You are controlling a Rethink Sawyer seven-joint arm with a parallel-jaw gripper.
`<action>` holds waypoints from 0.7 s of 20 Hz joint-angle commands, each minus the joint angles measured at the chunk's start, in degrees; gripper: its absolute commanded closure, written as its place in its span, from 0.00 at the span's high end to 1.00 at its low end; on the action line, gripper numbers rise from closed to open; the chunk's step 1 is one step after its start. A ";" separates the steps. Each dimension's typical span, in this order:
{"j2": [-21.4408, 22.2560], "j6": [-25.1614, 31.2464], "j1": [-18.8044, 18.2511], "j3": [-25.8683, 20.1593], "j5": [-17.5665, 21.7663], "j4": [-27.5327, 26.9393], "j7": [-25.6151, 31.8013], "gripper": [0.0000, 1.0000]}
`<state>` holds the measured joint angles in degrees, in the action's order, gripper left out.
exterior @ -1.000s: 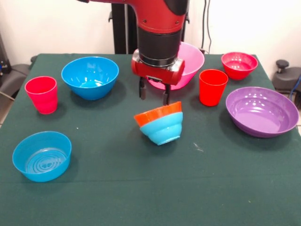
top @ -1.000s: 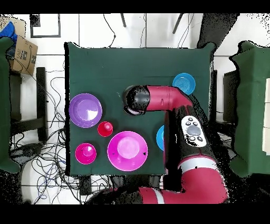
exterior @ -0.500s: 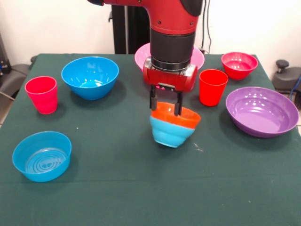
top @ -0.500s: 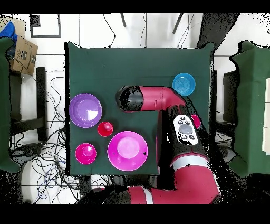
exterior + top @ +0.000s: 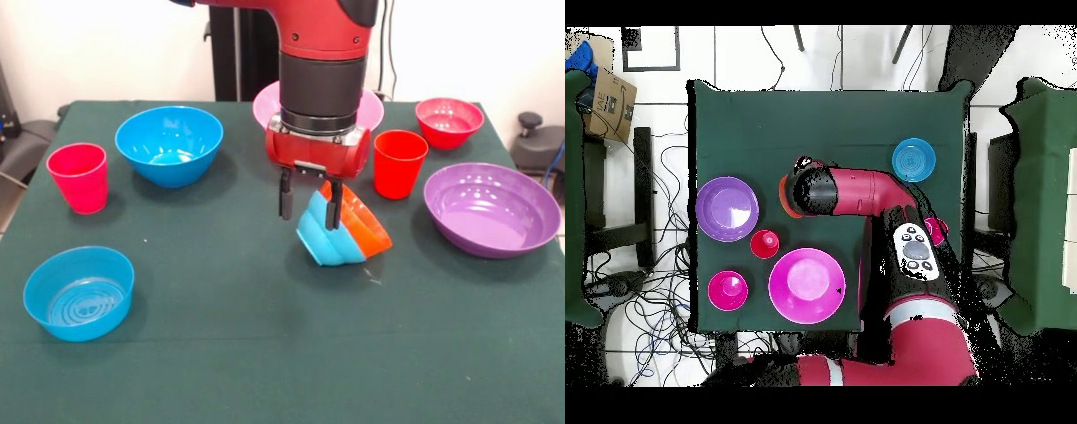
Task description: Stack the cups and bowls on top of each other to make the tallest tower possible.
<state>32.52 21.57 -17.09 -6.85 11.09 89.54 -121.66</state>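
Note:
My gripper (image 5: 307,208) hangs open at mid table. Its right finger stands in front of the tower (image 5: 342,232), an orange bowl nested in a light-blue bowl, which is tipped on its side with its mouth to the right. From above only an orange rim (image 5: 787,200) peeks out beside the arm. The cups stand apart: a pinkish-red one (image 5: 79,177) at the left and an orange-red one (image 5: 399,163) right of the gripper. The other bowls are a deep blue one (image 5: 169,144), a small blue one (image 5: 79,292), a purple one (image 5: 491,208), a small red one (image 5: 449,120) and a pink one (image 5: 371,110) behind the arm.
In the overhead view the arm (image 5: 865,190) lies across the table and hides the deep blue bowl. The purple bowl (image 5: 727,208), pink bowl (image 5: 807,285), small red bowl (image 5: 728,290) and orange-red cup (image 5: 765,243) cluster together. The small blue bowl (image 5: 913,159) sits apart.
The nested bowls leaned left, then leaned a little right, and now lie tipped to the right. The gripper moved right at the same height, with its fingers the same distance apart.

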 commanded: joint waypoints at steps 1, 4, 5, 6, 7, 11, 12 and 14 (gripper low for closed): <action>-2.88 -2.43 1.32 -0.01 -3.05 3.78 -10.12 1.00; -2.80 -2.45 1.60 0.42 -3.73 4.00 -9.80 1.00; -2.86 -2.34 1.56 0.41 -3.94 4.06 -9.56 1.00; -2.91 -2.27 1.52 0.42 -4.02 4.02 -9.16 1.00; -2.99 -2.00 1.18 0.09 -4.19 4.07 -8.52 1.00; -3.08 -0.45 -1.34 -2.75 -4.55 4.50 -4.93 1.00; -2.81 0.18 -2.23 -3.97 -4.53 4.99 -3.64 1.00; -2.05 2.22 -3.85 -6.28 -4.46 5.94 -0.85 1.00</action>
<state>32.43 21.23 -17.85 -6.18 8.07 91.38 -121.66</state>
